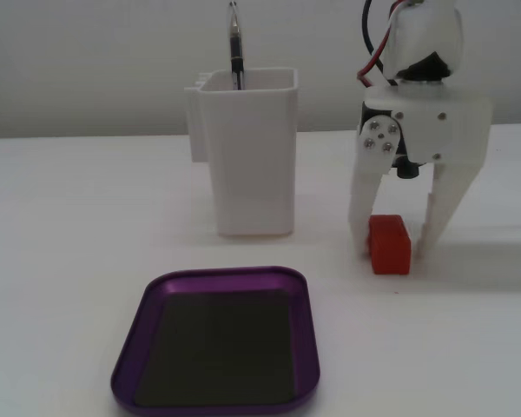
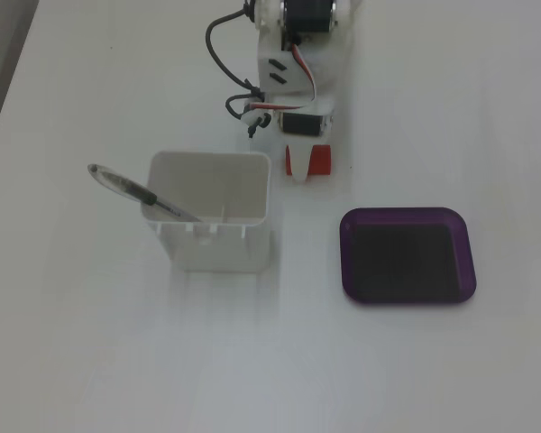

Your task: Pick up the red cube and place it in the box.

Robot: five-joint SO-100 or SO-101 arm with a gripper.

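Note:
The red cube point(image 1: 389, 244) sits on the white table to the right of the white box. In a fixed view from above, the cube point(image 2: 318, 161) lies just below the arm. My white gripper point(image 1: 393, 250) points down and straddles the cube, one finger on each side. The jaws are apart, with a small gap between the cube and the right finger point(image 1: 438, 213). The gripper point(image 2: 308, 171) also shows from above. A tall white box point(image 1: 247, 156) with a pen point(image 1: 235, 48) in it stands to the left; from above, the white box point(image 2: 215, 216) is open-topped.
A shallow purple tray point(image 1: 217, 347) with a dark floor lies in front, near the lower edge; from above, the tray point(image 2: 407, 255) is right of the white box. The arm's cables point(image 2: 230, 90) hang on the left as seen from above.

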